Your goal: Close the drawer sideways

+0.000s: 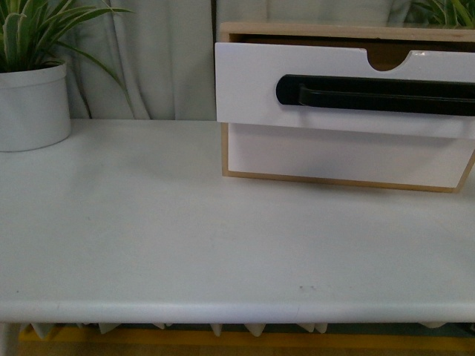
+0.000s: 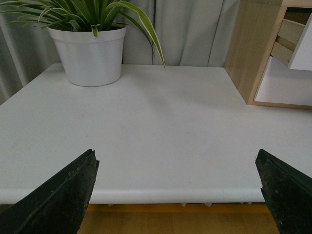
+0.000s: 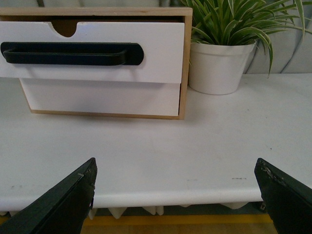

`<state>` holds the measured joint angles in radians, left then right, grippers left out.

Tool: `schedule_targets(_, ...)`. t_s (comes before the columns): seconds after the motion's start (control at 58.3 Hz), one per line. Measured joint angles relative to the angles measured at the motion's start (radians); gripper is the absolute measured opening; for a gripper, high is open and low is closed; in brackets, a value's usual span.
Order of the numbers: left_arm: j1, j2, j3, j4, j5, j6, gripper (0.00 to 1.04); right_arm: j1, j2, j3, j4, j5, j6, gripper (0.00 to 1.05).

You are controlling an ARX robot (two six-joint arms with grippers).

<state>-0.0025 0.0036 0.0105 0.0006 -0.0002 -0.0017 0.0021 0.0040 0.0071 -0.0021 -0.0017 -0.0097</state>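
- Drawer (image 1: 252, 81) sticks out from the cabinet (image 1: 297, 30), at the far right of the worktop (image 1: 148, 222).
- Left gripper (image 2: 175, 163) spread wide, empty, over the worktop's near edge.
- Right gripper (image 3: 174, 165) likewise wide, empty.

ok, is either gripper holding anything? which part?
Nothing held. Both are open and empty: left gripper, right gripper. Neither touches the drawer or its handle.

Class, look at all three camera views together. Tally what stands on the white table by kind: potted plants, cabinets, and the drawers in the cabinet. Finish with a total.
Potted plants: 2
Cabinet: 1
Drawers: 2, the black-handled drawer and the plain drawer
Total: 5
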Motion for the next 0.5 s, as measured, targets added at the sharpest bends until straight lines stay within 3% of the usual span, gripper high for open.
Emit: schedule_targets(0.497,0.000,0.000,0.000,0.000,0.000,0.000,0.98,0.000,0.000,0.000,0.000,0.000,0.000,0.95)
